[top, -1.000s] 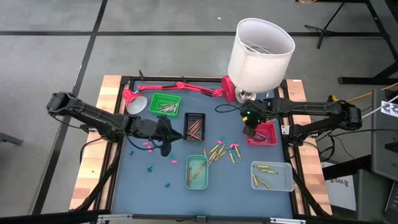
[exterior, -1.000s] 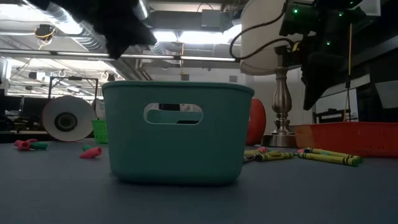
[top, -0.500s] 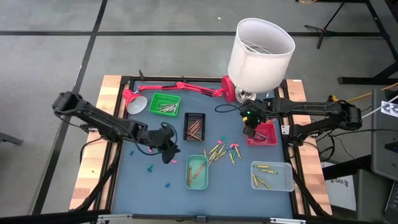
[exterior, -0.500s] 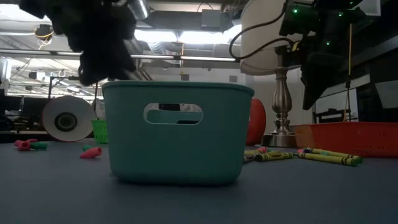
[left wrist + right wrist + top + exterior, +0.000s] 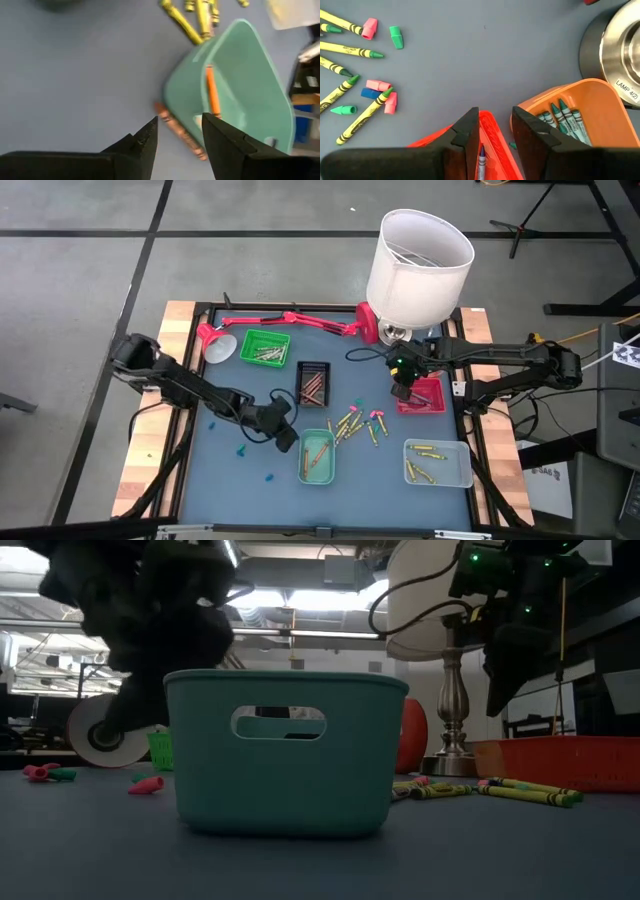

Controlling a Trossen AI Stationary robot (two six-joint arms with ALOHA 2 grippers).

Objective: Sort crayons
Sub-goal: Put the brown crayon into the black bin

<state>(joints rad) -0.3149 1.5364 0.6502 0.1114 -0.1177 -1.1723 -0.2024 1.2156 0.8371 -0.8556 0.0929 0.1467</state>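
Note:
My left gripper (image 5: 180,122) is open and slants down over the blue mat beside the teal tray (image 5: 318,457). Its fingertips stand on either side of a brown-orange crayon (image 5: 179,134) that lies flat against the tray's outer wall. An orange crayon (image 5: 212,95) lies inside that tray. Loose yellow crayons (image 5: 352,423) are scattered at mid-table. My right gripper (image 5: 495,116) hangs open above the red tray (image 5: 496,145), where a bluish crayon (image 5: 481,161) shows below the fingers. In the low view my left gripper (image 5: 150,640) is a dark shape behind the teal tray (image 5: 285,755).
A green tray (image 5: 264,348), a black tray (image 5: 313,383) and a clear tray (image 5: 437,462) hold crayons. An orange tray (image 5: 570,120) holds green ones. The red desk lamp (image 5: 285,320) and a white-shaded lamp (image 5: 418,265) stand at the far edge. Small coloured bits (image 5: 240,448) dot the left mat.
My left gripper has sunk toward the table and moved toward the near side, up to the teal tray's left side, rolling its wrist as it went. In the low view its dark shape has dropped to the tray's rim. My right arm has kept still.

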